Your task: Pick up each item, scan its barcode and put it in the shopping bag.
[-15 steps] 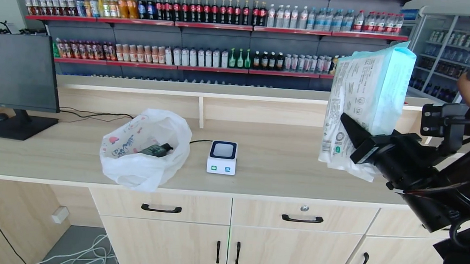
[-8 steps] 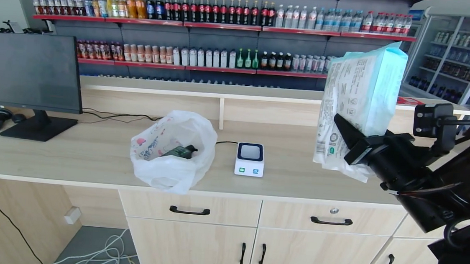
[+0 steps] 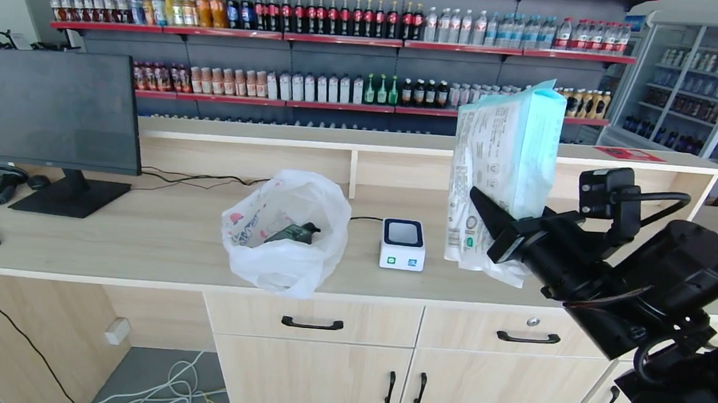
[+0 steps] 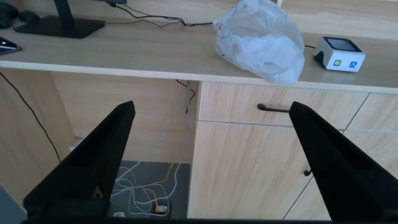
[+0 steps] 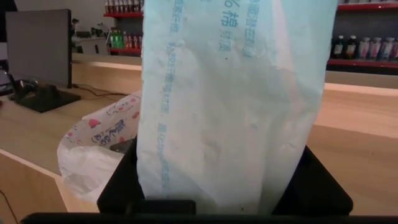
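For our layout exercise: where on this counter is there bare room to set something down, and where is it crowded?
Widest bare stretch of the light wooden counter: right of the white box scanner, under and beyond the held pack and my right arm. Crowded: the bag and small white box scanner sit close, with the blue-white soft pack held up beside the scanner.

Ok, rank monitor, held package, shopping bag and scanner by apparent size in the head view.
Monitor and package: about alike; the package is nearer the camera, so unranked.
Then shopping bag.
Smallest: scanner.
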Tool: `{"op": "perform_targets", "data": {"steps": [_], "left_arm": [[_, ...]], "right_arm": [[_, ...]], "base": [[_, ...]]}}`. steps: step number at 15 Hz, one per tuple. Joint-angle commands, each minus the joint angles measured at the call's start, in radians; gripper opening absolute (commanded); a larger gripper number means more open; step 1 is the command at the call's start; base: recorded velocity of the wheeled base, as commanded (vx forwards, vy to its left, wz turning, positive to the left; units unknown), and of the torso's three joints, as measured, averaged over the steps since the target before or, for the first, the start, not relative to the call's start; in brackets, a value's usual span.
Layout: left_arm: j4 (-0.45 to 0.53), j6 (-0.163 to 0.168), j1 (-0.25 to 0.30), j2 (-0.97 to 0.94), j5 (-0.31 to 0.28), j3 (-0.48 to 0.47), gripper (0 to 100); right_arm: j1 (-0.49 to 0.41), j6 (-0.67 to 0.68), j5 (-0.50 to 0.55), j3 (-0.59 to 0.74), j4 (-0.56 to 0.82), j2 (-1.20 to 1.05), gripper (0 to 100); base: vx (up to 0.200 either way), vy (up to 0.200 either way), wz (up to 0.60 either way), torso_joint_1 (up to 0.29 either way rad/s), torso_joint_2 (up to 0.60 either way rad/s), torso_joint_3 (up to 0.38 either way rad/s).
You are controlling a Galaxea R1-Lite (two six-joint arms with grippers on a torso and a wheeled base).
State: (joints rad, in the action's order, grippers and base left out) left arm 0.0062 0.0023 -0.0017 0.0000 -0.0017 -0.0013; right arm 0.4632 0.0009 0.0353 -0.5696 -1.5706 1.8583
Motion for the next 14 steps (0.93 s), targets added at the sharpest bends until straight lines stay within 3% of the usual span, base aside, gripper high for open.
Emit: {"op": "perform_targets", "data": {"steps": [1,8,14], "left_arm": [[0.0,-0.001,0.0,0.0,0.0,0.0,100],[0.0,-0.004,0.0,0.0,0.0,0.0,100],[0.0,-0.004,0.0,0.0,0.0,0.0,100]], "right_arm": [[0.003,0.007,0.0,-0.036,0.0,0.078,0],[0.028,0.005,0.001,-0.081,0.0,0.117,0],[0.014,-0.097,-0.043,-0.073,0.032,0.157,0]], "base": [[0.0,0.0,0.0,0.0,0.0,0.0],[0.2,0.0,0.0,0.002,0.0,0.0],[0.0,0.0,0.0,0.0,0.0,0.0]]}}
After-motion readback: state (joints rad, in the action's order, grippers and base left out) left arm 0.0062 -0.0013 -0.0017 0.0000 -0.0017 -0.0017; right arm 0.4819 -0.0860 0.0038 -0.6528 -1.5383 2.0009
